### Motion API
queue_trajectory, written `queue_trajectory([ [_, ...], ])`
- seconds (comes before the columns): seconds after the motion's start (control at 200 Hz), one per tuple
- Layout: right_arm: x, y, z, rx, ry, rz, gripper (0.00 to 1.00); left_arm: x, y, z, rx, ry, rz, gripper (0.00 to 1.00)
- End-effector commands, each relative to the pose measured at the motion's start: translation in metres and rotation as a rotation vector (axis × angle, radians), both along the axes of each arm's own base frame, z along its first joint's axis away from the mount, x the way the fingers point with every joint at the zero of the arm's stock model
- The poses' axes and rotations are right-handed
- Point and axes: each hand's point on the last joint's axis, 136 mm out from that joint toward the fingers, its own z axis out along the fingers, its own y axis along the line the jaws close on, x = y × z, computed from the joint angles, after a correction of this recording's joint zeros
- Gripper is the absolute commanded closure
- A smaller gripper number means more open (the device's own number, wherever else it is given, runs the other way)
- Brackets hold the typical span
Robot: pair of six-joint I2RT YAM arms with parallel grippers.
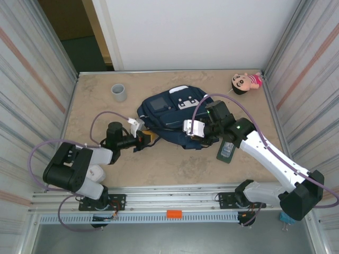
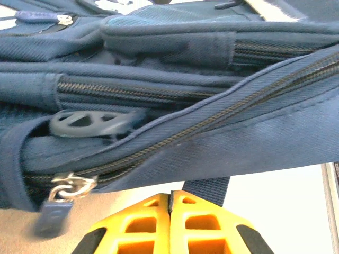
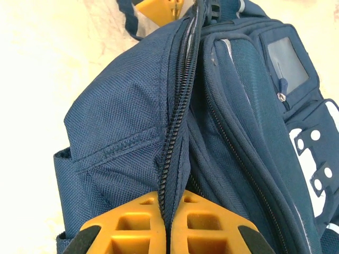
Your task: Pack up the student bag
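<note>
The student bag (image 1: pixel 172 114) lies at the centre of the surface (image 1: pixel 175 169). The right pincer (image 3: pixel 169 203) is clamped on the zipper edge (image 3: pixel 177 121) at the bag's near-right side, probably to hold the main opening taut. The left pincer (image 2: pixel 170 198) is fully closed at the bag's left end, beside a strap (image 2: pixel 206 188). Whether it grips fabric cannot be told. 2 opposed holds would spread the opening for loading.

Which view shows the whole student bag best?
The top external view: the student bag lies whole on the table, front pockets up. The left wrist view gives a close stretch of its zippers and a metal pull; the right wrist view gives one side along a long zipper.
</note>
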Motion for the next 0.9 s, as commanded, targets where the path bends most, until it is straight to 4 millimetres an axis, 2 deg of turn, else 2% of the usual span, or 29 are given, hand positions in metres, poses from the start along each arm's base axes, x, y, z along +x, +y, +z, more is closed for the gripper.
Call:
queue_trajectory([
  [0.0, 0.014, 0.01, 0.026, 0.098, -0.09, -0.039, 1.0, -0.013, -0.005, 0.009, 0.015, -0.03, -0.045, 1.0],
  [0.205, 0.029, 0.023, 0.011, 0.102, -0.103, -0.124, 1.0, -0.039, -0.026, 0.027, 0.06, -0.061, -0.146, 1.0],
  [0.301, 0.037, 0.027, 0.001, 0.103, -0.097, -0.156, 1.0, -0.057, -0.038, 0.04, 0.06, -0.089, -0.212, 1.0],
  [0.466, 0.04, 0.039, -0.004, 0.152, -0.082, -0.142, 1.0, -0.088, -0.054, 0.055, 0.074, -0.123, -0.31, 1.0],
  [0.526, 0.038, 0.041, -0.006, 0.152, -0.076, -0.124, 1.0, -0.088, -0.052, 0.054, 0.1, -0.122, -0.291, 1.0],
  [0.596, 0.032, 0.04, -0.005, 0.151, -0.068, -0.095, 1.0, -0.076, -0.04, 0.045, 0.156, -0.122, -0.187, 1.0],
  [0.636, 0.026, 0.039, -0.003, 0.158, -0.05, -0.064, 1.0, -0.064, -0.028, 0.038, 0.192, -0.121, -0.098, 0.92],
  [0.676, 0.017, 0.037, -0.001, 0.165, -0.023, -0.024, 1.0, -0.051, -0.014, 0.033, 0.217, -0.113, 0.004, 0.8],
  [0.787, 0.002, 0.029, 0.011, 0.183, -0.003, 0.041, 1.0, -0.03, 0.019, 0.032, 0.173, -0.089, 0.166, 0.5],
  [0.892, -0.005, 0.019, 0.02, 0.185, -0.002, 0.06, 1.0, -0.012, 0.045, 0.031, 0.122, -0.031, 0.303, 0.31],
])
